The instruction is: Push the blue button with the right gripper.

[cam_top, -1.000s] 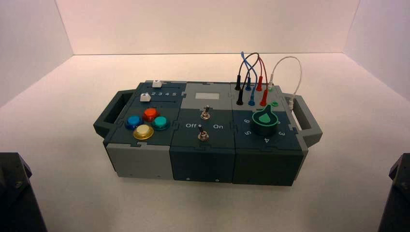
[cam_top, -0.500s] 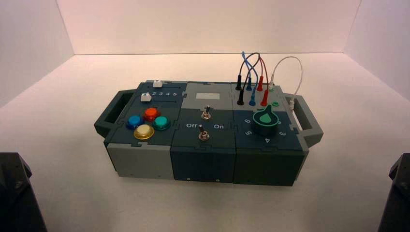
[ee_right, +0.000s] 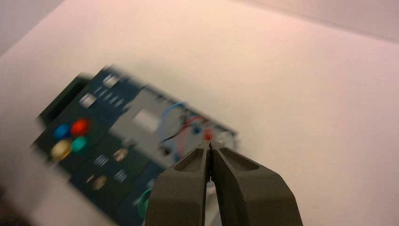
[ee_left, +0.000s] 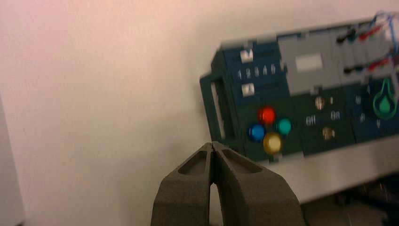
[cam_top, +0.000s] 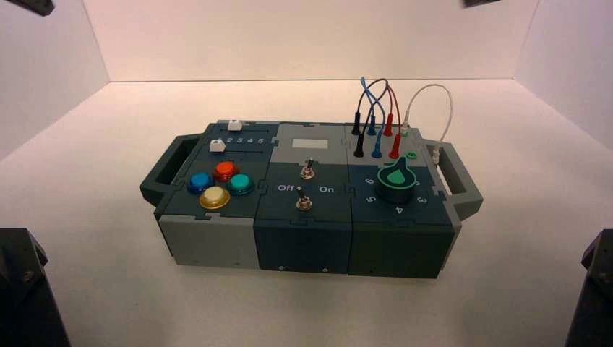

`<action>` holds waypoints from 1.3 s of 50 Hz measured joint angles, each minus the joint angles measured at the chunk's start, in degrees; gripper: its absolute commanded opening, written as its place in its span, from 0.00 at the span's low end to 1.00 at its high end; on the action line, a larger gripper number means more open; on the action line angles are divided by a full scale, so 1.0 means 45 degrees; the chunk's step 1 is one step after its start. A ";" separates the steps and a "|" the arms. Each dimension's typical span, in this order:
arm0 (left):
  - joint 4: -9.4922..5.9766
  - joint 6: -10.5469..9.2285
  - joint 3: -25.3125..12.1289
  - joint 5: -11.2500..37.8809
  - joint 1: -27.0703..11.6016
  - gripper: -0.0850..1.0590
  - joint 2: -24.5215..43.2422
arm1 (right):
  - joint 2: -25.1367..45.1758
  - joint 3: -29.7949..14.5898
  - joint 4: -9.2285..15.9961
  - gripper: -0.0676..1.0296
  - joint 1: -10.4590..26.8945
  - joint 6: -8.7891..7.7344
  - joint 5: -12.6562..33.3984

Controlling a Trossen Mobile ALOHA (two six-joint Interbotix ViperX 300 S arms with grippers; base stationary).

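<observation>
The blue button (cam_top: 199,181) sits at the left end of the box's top (cam_top: 303,242), in a cluster with a red (cam_top: 225,170), a teal (cam_top: 240,184) and a yellow button (cam_top: 215,196). It also shows in the left wrist view (ee_left: 256,132) and the right wrist view (ee_right: 61,131). My right gripper (ee_right: 210,143) is shut and empty, high above the table and far from the box, over its wire end. My left gripper (ee_left: 213,146) is shut and empty, off the box's button end.
The box also bears two white sliders (cam_top: 234,125), two toggle switches (cam_top: 307,168), a green knob (cam_top: 397,181) and looped wires (cam_top: 376,108). It has a handle at each end. Dark arm parts show at the high view's top corners (cam_top: 29,6) and bottom corners (cam_top: 22,289).
Small dark arm parts have come into the high view's top left and top right corners. The box and its parts have not moved.
</observation>
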 measured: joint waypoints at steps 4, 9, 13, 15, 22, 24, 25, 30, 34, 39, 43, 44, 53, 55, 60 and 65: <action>-0.0020 0.0000 -0.0039 0.0117 -0.0156 0.04 0.0117 | 0.0488 -0.0313 0.0234 0.04 0.0566 0.0020 0.0215; -0.0078 0.0020 -0.0039 0.0117 -0.0449 0.05 0.0527 | 0.1523 -0.0918 0.0820 0.04 0.1523 0.0020 0.0527; -0.0156 0.0000 -0.0039 0.0059 -0.0684 0.04 0.0957 | 0.2344 -0.1406 0.1211 0.04 0.2148 0.0020 0.0566; -0.0176 0.0000 -0.0039 0.0020 -0.0742 0.05 0.1133 | 0.2754 -0.1602 0.1348 0.04 0.2461 0.0020 0.0586; -0.0273 0.0000 -0.0039 -0.0156 -0.1152 0.05 0.1895 | 0.4863 -0.2637 0.1738 0.04 0.3789 0.0020 0.0625; -0.0313 0.0000 -0.0039 -0.0195 -0.1191 0.05 0.1953 | 0.5332 -0.2871 0.1797 0.04 0.4023 0.0020 0.0645; -0.0332 0.0000 -0.0039 -0.0195 -0.1191 0.05 0.1953 | 0.5801 -0.3066 0.1836 0.04 0.4258 0.0020 0.0645; -0.0352 -0.0078 -0.0039 -0.0215 -0.1211 0.05 0.1934 | 0.6973 -0.3691 0.1953 0.04 0.4668 0.0020 0.0762; -0.0352 -0.0117 -0.0039 -0.0156 -0.1211 0.05 0.1777 | 0.8379 -0.4512 0.2168 0.04 0.4961 0.0000 0.0996; -0.0352 -0.0195 -0.0039 0.0020 -0.1211 0.05 0.1699 | 0.9551 -0.5254 0.2402 0.04 0.5137 0.0000 0.1250; -0.0371 -0.0273 -0.0039 0.0273 -0.1211 0.05 0.1699 | 1.0586 -0.5996 0.2617 0.04 0.5273 -0.0078 0.1563; -0.0352 -0.0293 -0.0059 0.0391 -0.1230 0.05 0.1699 | 1.1016 -0.6348 0.2715 0.04 0.5371 -0.0137 0.1719; -0.0371 -0.0352 -0.0039 0.0918 -0.1230 0.05 0.1641 | 1.2559 -0.7695 0.2891 0.04 0.5762 -0.0156 0.2344; -0.0352 -0.0352 -0.0039 0.1035 -0.1230 0.05 0.1582 | 1.2910 -0.8086 0.2930 0.04 0.5918 -0.0156 0.2500; -0.0352 -0.0371 -0.0059 0.1250 -0.1230 0.05 0.1465 | 1.3652 -0.8828 0.3047 0.04 0.6211 -0.0156 0.2832; -0.0273 -0.0352 -0.0039 0.1445 -0.1211 0.05 0.1445 | 1.4336 -0.9434 0.3359 0.04 0.6270 -0.0195 0.3125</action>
